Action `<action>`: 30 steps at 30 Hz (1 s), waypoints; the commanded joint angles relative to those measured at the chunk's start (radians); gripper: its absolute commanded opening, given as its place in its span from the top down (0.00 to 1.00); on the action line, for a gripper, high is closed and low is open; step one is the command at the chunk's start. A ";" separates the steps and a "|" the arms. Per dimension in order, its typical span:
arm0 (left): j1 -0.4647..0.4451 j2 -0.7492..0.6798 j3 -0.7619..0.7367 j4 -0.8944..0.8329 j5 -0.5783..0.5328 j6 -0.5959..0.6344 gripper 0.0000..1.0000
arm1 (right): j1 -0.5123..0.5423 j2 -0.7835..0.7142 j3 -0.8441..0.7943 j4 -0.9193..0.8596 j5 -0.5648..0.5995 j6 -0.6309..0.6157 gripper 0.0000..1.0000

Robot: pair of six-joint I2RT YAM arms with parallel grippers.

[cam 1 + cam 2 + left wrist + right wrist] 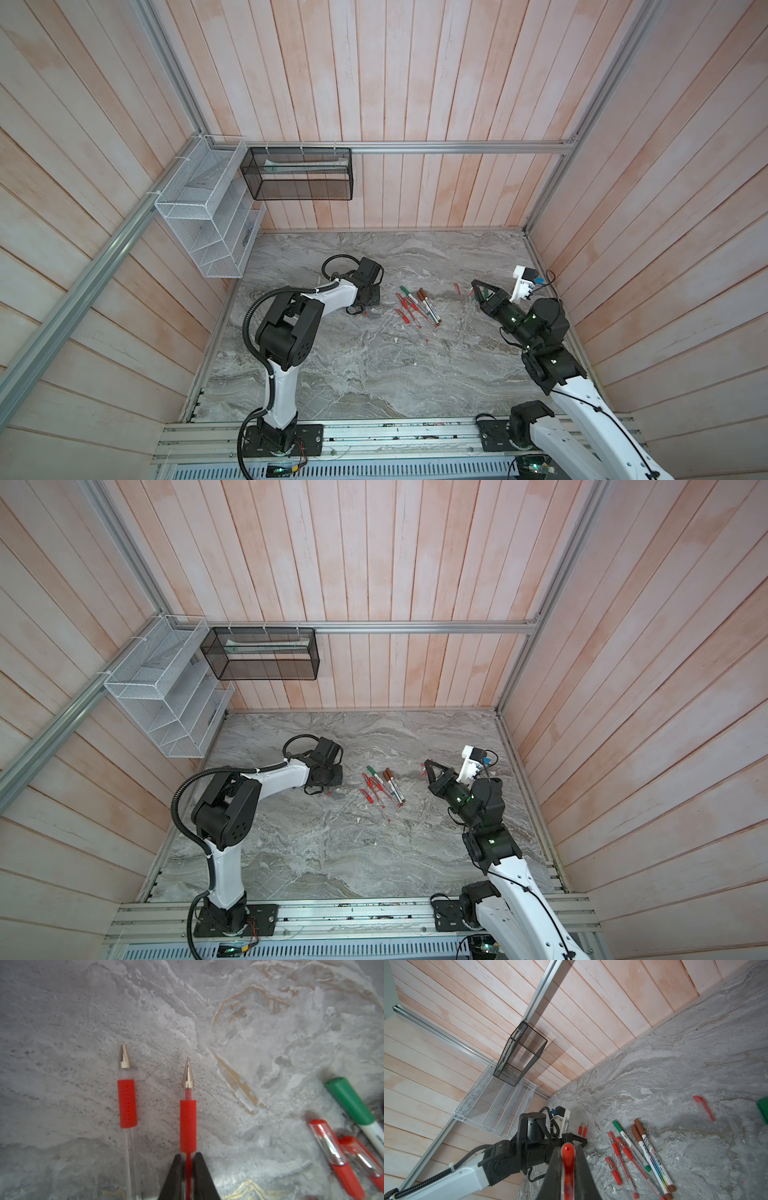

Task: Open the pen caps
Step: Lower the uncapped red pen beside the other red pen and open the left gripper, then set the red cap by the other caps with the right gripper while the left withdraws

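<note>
Grey marbled tabletop [374,374]. To the left, left gripper [188,1156] with black fingers closed on the clear barrel of an uncapped red gel pen [188,1124], close to the marble. Just beside it and parallel, a second uncapped red gel pen [126,1103] lying flat. To the right, right gripper [568,1148] with fingers clamped on a slim red plastic cap [568,1161]. Near that gripper, a loose red clip cap [703,1106] flat on the tabletop. Between the arms, a cluster of pens [417,309] wearing caps: one green cap [617,1125], two brown caps [640,1127], several clear-and-red caps [327,1142].
</note>
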 commanded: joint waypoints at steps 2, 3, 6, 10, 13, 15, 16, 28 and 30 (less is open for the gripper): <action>0.010 0.039 0.012 -0.041 -0.016 -0.013 0.81 | -0.006 -0.003 0.013 0.002 -0.004 -0.021 1.00; 0.010 0.043 0.016 -0.042 -0.015 -0.012 0.78 | -0.007 0.000 0.018 -0.006 -0.003 -0.025 1.00; 0.011 0.042 0.025 -0.049 -0.031 -0.003 0.77 | -0.008 -0.001 0.031 -0.010 -0.006 -0.021 1.00; 0.021 0.043 0.027 -0.060 -0.014 -0.013 0.77 | -0.010 -0.002 0.030 -0.016 -0.002 -0.041 1.00; 0.017 -0.005 0.022 -0.065 0.003 -0.008 0.77 | -0.015 0.009 0.058 -0.054 -0.002 -0.059 1.00; 0.015 -0.054 0.016 -0.064 0.033 -0.015 0.77 | -0.020 0.029 0.084 -0.091 0.006 -0.093 1.00; 0.013 -0.075 0.013 -0.060 0.045 -0.018 0.77 | -0.025 0.043 0.102 -0.114 0.006 -0.117 1.00; -0.009 -0.399 -0.147 0.058 0.055 0.099 0.62 | -0.098 0.469 0.457 -0.446 -0.005 -0.427 1.00; 0.017 -0.454 -0.190 0.090 0.101 0.125 0.56 | -0.104 0.543 0.516 -0.468 -0.005 -0.469 1.00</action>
